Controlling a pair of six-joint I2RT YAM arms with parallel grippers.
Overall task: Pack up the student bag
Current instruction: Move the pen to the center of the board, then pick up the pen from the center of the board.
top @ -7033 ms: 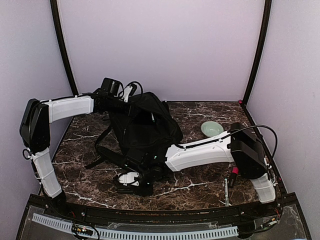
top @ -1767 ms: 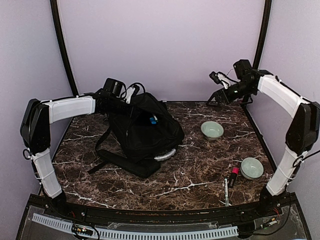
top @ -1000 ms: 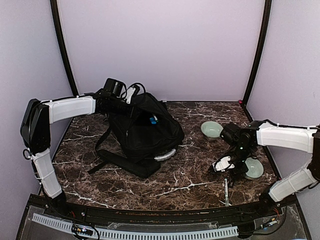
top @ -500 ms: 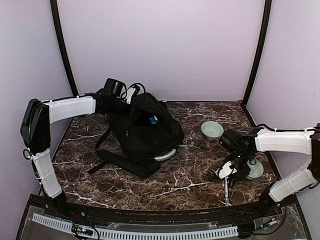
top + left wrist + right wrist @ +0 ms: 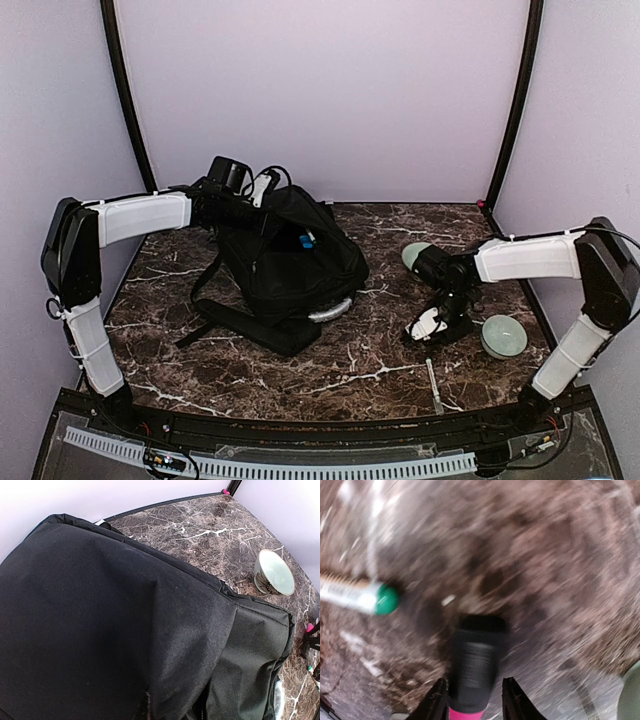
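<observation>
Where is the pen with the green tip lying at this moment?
In the top view the pen lies on the table, in its near right part, just on the near side of the right claw and left of the nearer bowl.

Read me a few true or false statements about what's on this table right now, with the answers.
1. The right gripper holds a black marker with a pink end. True.
2. The student bag lies flat at the table's right edge. False: it stands propped up on the left side, its top at the left gripper.
3. Two pale green bowls are out. True: the near bowl and the far bowl.
4. The green-capped pen is inside the bag. False: it lies on the marble table.
</observation>
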